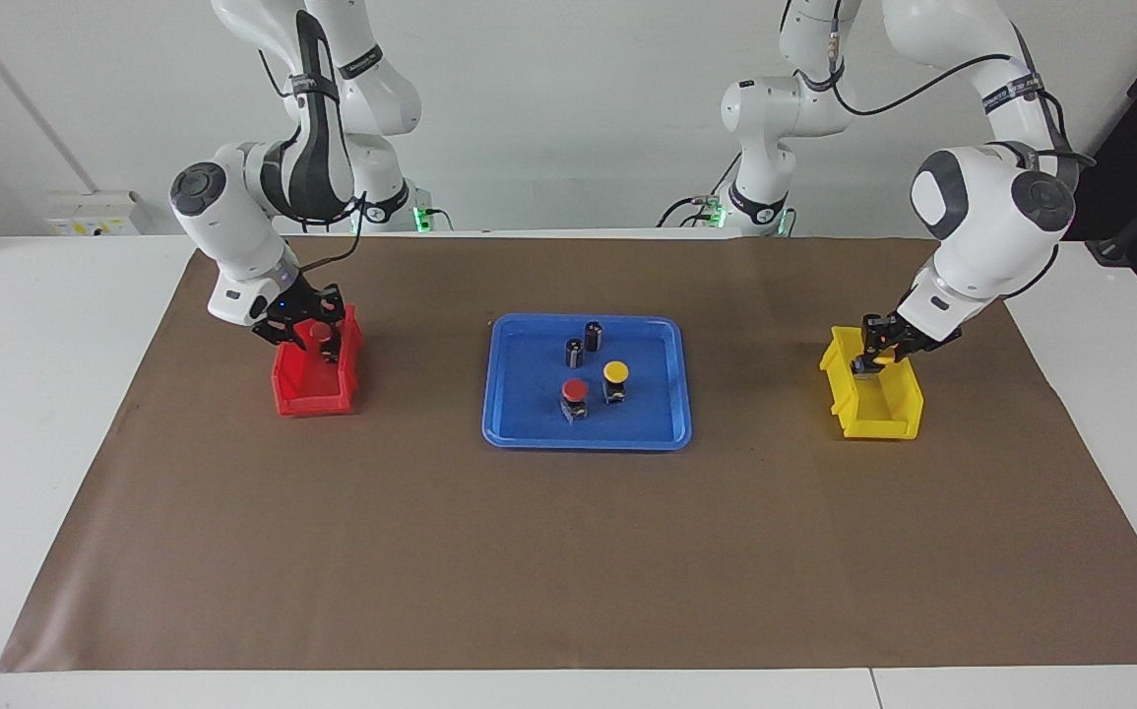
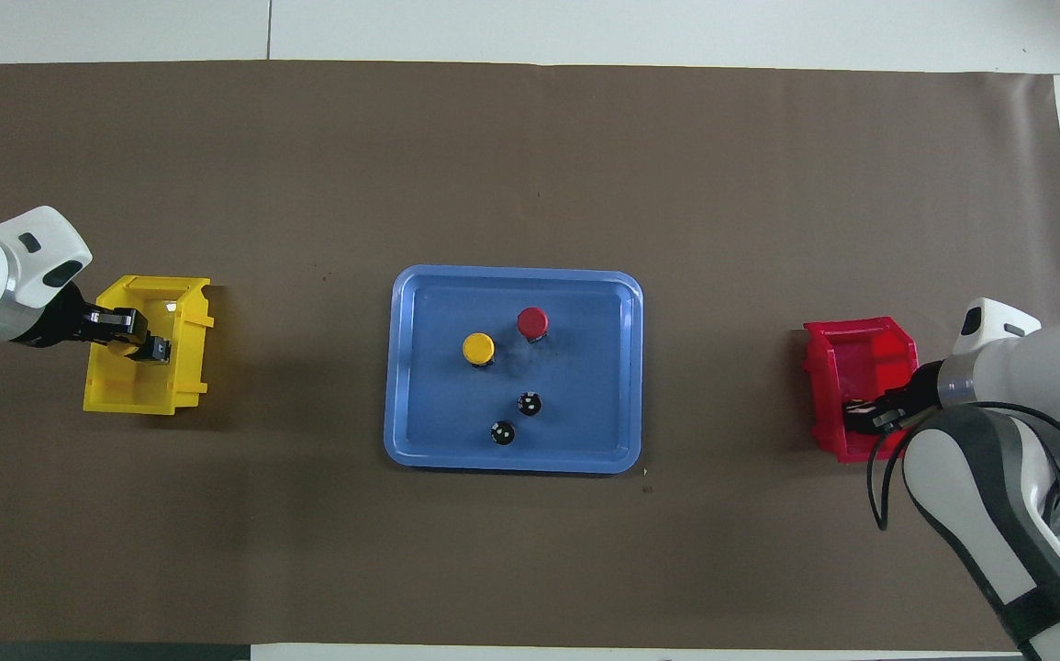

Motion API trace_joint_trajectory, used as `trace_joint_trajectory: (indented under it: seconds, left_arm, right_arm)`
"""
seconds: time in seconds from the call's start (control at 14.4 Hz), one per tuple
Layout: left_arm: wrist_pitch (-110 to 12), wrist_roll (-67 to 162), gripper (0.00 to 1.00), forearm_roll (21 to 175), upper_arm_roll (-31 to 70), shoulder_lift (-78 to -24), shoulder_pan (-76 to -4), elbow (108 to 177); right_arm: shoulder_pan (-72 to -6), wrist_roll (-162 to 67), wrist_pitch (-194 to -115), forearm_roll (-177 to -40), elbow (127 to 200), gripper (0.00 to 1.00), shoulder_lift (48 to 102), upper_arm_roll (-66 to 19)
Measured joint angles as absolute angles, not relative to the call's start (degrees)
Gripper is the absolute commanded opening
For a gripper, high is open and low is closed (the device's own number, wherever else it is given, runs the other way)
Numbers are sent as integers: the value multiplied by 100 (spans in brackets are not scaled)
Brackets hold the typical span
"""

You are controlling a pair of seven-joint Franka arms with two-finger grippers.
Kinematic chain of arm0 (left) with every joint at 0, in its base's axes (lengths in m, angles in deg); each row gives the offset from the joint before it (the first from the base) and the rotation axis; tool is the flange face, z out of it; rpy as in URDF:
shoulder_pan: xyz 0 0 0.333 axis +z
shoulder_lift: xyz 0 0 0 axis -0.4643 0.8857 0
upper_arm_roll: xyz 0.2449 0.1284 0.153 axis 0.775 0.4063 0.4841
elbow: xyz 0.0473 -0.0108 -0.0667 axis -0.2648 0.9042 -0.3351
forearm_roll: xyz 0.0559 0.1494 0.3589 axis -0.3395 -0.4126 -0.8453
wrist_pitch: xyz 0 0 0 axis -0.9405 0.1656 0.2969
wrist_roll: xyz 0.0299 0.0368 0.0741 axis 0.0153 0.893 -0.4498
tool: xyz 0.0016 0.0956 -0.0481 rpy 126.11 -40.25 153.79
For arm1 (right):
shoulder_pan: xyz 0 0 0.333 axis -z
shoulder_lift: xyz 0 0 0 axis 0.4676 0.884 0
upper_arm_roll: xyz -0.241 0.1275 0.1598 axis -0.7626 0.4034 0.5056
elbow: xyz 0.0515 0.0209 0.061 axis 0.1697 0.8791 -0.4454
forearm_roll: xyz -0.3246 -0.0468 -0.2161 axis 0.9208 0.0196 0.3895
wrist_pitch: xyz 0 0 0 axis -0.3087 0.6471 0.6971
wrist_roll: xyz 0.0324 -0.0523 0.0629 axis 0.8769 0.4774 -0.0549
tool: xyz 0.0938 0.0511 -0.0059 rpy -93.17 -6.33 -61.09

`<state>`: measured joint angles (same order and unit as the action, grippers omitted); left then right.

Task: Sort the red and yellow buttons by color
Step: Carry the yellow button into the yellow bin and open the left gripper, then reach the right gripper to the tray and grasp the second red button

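Observation:
On the blue tray [image 1: 588,440] [image 2: 511,464] stand a red button [image 1: 574,391] [image 2: 532,321] and a yellow button [image 1: 615,372] [image 2: 478,348], side by side. My left gripper [image 1: 868,362] [image 2: 149,349] is down inside the yellow bin [image 1: 883,423] [image 2: 139,399], shut on another yellow button [image 1: 880,356]. My right gripper [image 1: 315,340] [image 2: 860,418] is at the end of the red bin [image 1: 312,399] [image 2: 860,344] nearer to the robots. A second red button [image 1: 317,334] shows at its tip. That button is not gripped.
Two dark cylinders [image 1: 575,352] [image 1: 594,335] without coloured caps stand on the tray, nearer to the robots than the buttons. Brown paper [image 1: 568,551] covers the table. The bins sit at the two ends of the table, the tray midway between them.

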<state>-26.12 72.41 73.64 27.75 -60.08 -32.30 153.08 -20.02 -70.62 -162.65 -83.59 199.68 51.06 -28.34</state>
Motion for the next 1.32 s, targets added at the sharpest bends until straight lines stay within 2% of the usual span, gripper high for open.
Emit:
trace_joint_trajectory:
  seconds: [0.28,0.42,0.56,0.76,0.9,0.97,1.04,1.18,1.32]
  left_arm:
    - [-2953,7466,2,7364,2776,-6008,-3076,15614]
    - [-3073,7524,2,7364,2774,-6008,-3002,15710]
    - [-3125,7567,2,7364,2774,-6011,-2950,15776]
    - [-3248,7573,2,7364,2773,-6025,-2946,15940]
    - [-3333,7574,2,7364,2772,-6051,-2946,16041]
    - [-3369,7574,9,7364,2771,-6075,-2946,16073]
    - [-3395,7574,22,7364,2771,-6099,-2946,16095]
    - [-3439,7574,46,7364,2771,-6114,-2946,16126]
    - [-3453,7575,55,7364,2771,-6117,-2946,16128]
  right_arm:
    - [-2017,-6833,-15585,-8351,19323,62,5142,-2805]
    - [-2243,-6305,-15210,-8353,18911,62,5153,-2783]
    - [-2731,-5334,-14946,-8371,18407,62,5255,-2766]
    - [-3705,-3440,-14922,-8374,17469,62,5697,-2727]
    - [-4256,-2366,-14929,-8373,16831,68,6115,-2711]
    - [-4481,-1967,-14971,-8372,16533,72,6340,-2709]
    - [-4676,-1669,-15076,-8372,16278,75,6557,-2708]
    - [-5003,-1386,-15420,-8371,15989,75,6929,-2712]
    - [-5215,-1353,-15651,-8360,15921,75,7168,-2715]
